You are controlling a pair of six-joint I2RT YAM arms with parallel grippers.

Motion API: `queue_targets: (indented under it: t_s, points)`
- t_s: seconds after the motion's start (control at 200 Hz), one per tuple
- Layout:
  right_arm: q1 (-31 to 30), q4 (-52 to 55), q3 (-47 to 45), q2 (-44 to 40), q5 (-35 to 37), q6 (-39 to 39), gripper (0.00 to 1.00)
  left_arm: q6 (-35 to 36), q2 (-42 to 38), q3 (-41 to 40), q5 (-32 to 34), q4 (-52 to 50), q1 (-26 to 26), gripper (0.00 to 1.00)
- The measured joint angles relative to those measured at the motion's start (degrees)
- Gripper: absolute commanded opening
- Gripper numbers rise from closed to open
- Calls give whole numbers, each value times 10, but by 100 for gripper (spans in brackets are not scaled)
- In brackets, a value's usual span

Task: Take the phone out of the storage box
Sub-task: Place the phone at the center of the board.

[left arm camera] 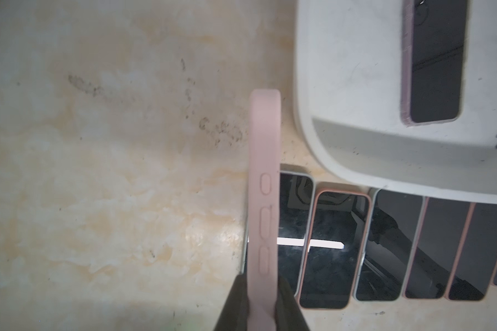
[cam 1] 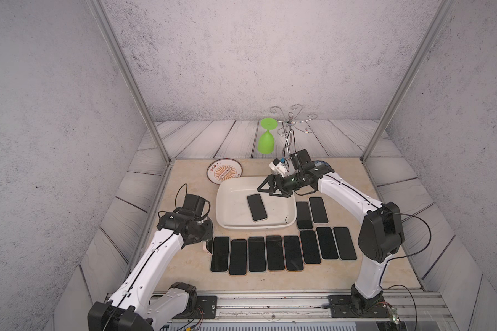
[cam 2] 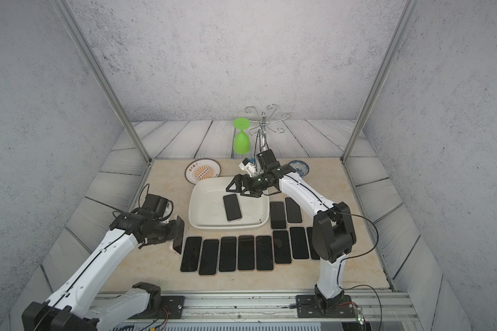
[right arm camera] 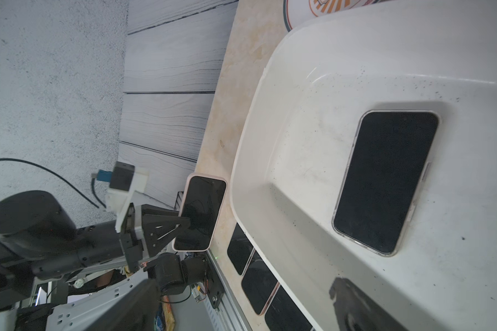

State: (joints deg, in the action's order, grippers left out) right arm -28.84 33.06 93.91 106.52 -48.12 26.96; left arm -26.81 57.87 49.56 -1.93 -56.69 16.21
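Our left arm (cam 2: 98, 258), closest to the lens, grips a pink-cased phone (cam 2: 178, 243); another phone lies in the storage box (cam 2: 194, 206).
In both top views the left gripper (cam 2: 176, 233) clamps the pink-cased one on edge at the end of a row of phones (cam 1: 273, 253) on the table (cam 1: 190, 275); the right gripper (cam 1: 266, 191) hangs spread wide and empty over the box's far side, near the other phone, which lies flat, screen up. From the left wrist we see both fingers (left arm camera: 233, 306) pinching the pink case. From the right wrist we see the phone (right arm camera: 385, 180) alone in the storage box (right arm camera: 270, 143).
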Motion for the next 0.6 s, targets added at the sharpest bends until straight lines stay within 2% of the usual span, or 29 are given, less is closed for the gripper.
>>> queue_targets:
  t_s: [0.125,0.42,0.601]
  points:
    - [0,-9,-3,0,-15,0,99,-30,-21,-12,29,-13,30,0]
    - [0,-28,-27,1,-30,1,99,-106,6,-14,58,-26,66,0]
    - [0,-34,-27,1,-33,3,99,-150,-42,-82,69,5,78,0]
